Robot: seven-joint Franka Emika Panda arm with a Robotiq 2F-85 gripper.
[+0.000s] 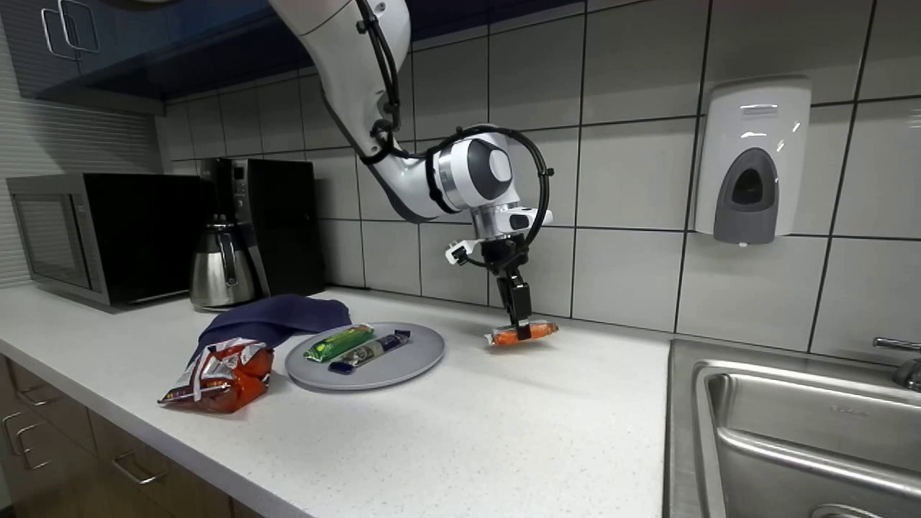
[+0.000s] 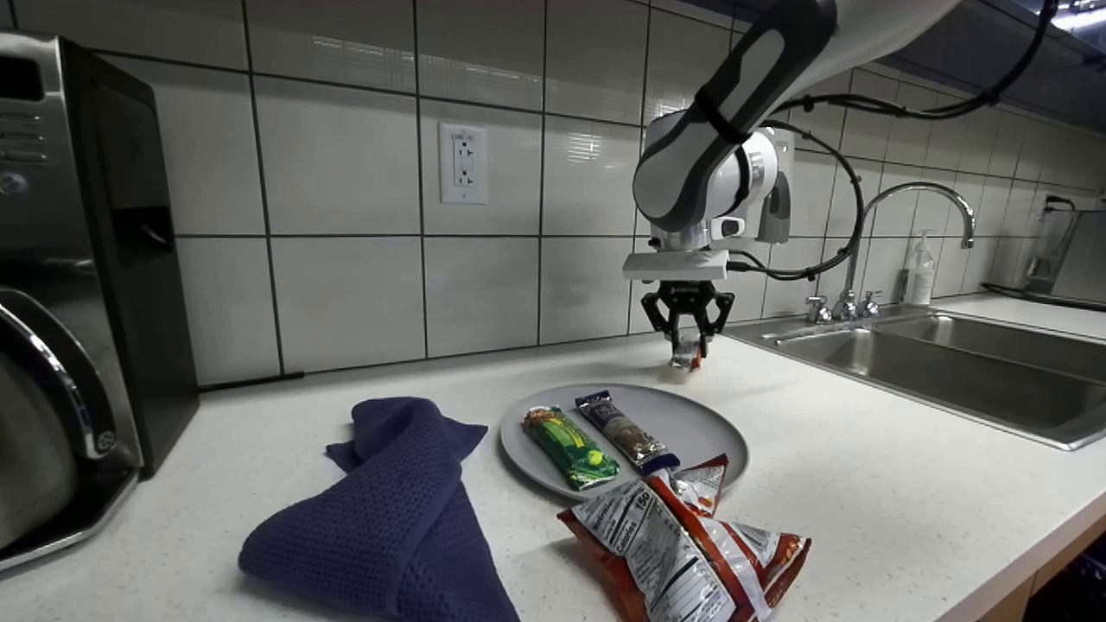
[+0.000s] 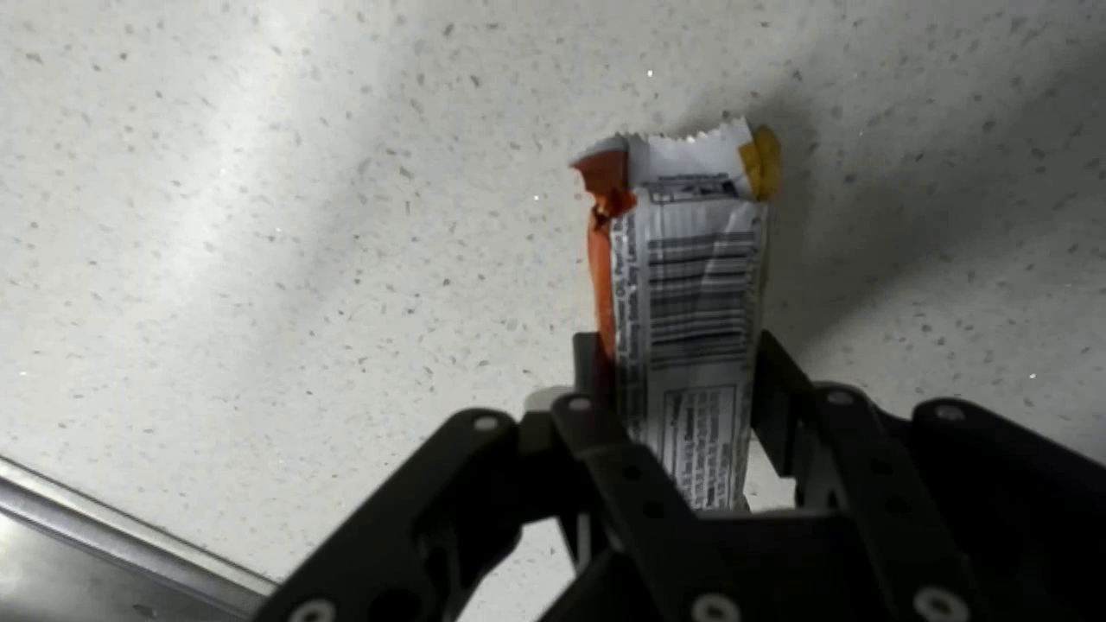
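Here, end effector (image 2: 689, 350) clamped on one orange bar (image 3: 696, 302), two bars (image 2: 570, 447) on one plate (image 2: 702, 425)

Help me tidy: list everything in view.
counter: 1, white, along wall
plate: 1, grey, on counter
bars: 2, green, navy, on plate
bag: 1, red, near plate
cloth: 1, navy, on counter
microwave: 1, black, on counter
coffeemaker: 1, black, on counter
carafe: 1, silver, at coffeemaker
sink: 1, silver, in counter
faucet: 1, silver, at sink
bottle: 1, white, by sink
dispenser: 1, white, wall
outlet: 1, white, wall
cabinets: several, blue above, brown below
orange bar: 1, orange, gripped
arm: 1, white, overhead
gripper: 1, black, around orange bar
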